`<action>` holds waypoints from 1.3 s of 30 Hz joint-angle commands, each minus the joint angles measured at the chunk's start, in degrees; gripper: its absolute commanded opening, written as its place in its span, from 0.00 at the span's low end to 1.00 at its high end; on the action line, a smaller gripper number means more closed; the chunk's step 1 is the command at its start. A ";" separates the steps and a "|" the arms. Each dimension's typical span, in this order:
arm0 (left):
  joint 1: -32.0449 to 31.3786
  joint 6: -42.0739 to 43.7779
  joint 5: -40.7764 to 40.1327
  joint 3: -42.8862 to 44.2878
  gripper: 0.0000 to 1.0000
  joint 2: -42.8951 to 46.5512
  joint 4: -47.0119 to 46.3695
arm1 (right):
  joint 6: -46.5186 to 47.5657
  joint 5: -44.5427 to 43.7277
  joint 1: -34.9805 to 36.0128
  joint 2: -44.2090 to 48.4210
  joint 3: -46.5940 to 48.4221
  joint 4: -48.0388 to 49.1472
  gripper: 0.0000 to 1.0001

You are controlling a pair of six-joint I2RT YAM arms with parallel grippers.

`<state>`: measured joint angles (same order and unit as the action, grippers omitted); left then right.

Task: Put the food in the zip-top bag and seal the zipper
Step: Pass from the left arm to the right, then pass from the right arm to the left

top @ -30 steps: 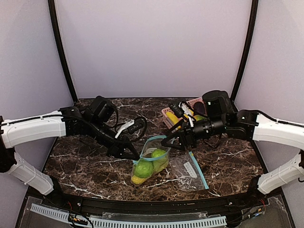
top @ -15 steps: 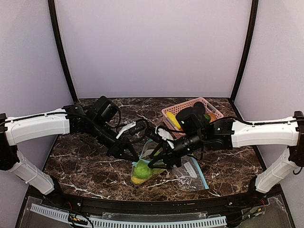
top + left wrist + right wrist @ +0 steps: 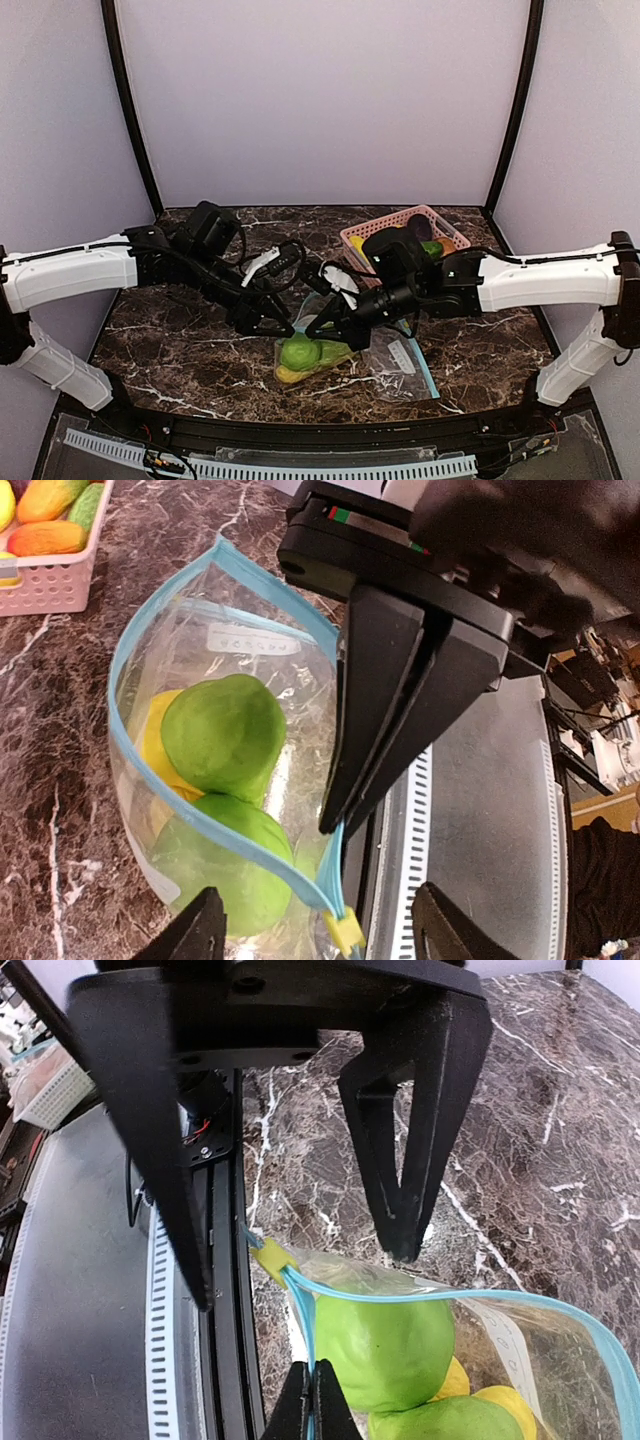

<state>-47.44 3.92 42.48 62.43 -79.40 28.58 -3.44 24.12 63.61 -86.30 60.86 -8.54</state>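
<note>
1. Jaws of the right gripper (image 3: 312, 1385) are pressed together on the blue zipper rim of the zip-top bag (image 3: 255, 645). They pinch it just beside the yellow slider (image 3: 270, 1257) at the bag's near corner.
2. Jaws of the left gripper (image 3: 318, 920) stand wide apart and hold nothing. One finger is on each side of the slider corner, and whether either touches the bag cannot be told.
3. The bag lies on the marble table (image 3: 170, 340) close to the front edge, with its mouth gaping and its zipper unsealed.
4. Inside it sit two green fruits (image 3: 225, 735), pressed against each other, with a yellow fruit (image 3: 152, 755) tucked beside them.
5. Just to the right of it lies a second bag (image 3: 400, 358), flat and clear, with a blue strip along one edge.
6. Farther back on the right stands the pink basket (image 3: 55, 585). It holds more food (image 3: 45, 537) in yellow, orange, green and dark purple.
</note>
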 commanded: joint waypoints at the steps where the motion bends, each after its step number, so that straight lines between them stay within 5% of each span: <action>1: 0.42 -9.41 -7.66 -8.70 0.75 7.11 -13.52 | -7.30 -5.34 0.40 1.90 -2.57 7.21 0.00; 6: 0.42 -17.07 -9.84 -18.69 0.84 11.36 -32.33 | -11.77 -7.89 0.29 2.66 -3.42 10.28 0.00; 13: 0.42 -20.86 -8.96 -23.25 0.50 10.41 -39.40 | -14.84 -9.08 -0.55 2.10 -2.74 10.47 0.00; 16: 0.42 -20.70 -9.67 -24.11 0.47 10.52 -39.55 | -15.71 -8.61 -1.07 1.93 -2.70 10.46 0.00; 21: 0.42 -20.01 -10.87 -24.63 0.26 10.42 -38.52 | -16.95 -8.01 -1.95 2.07 -2.90 10.45 0.00; 29: 0.42 -19.61 -12.48 -26.11 0.33 12.32 -38.34 | -17.51 -6.02 -3.09 2.20 -3.13 10.47 0.00; 34: 0.71 -19.27 -14.40 -26.03 0.46 14.43 -37.78 | -17.39 -5.36 -3.28 1.63 -3.08 10.00 0.00; 39: 1.82 -20.53 -13.85 -26.27 0.34 16.57 -39.58 | -17.41 -4.66 -3.26 1.08 -2.98 9.70 0.00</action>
<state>-46.52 -15.94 28.97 37.23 -64.90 -9.41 -20.29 18.24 60.73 -85.27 58.13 -0.05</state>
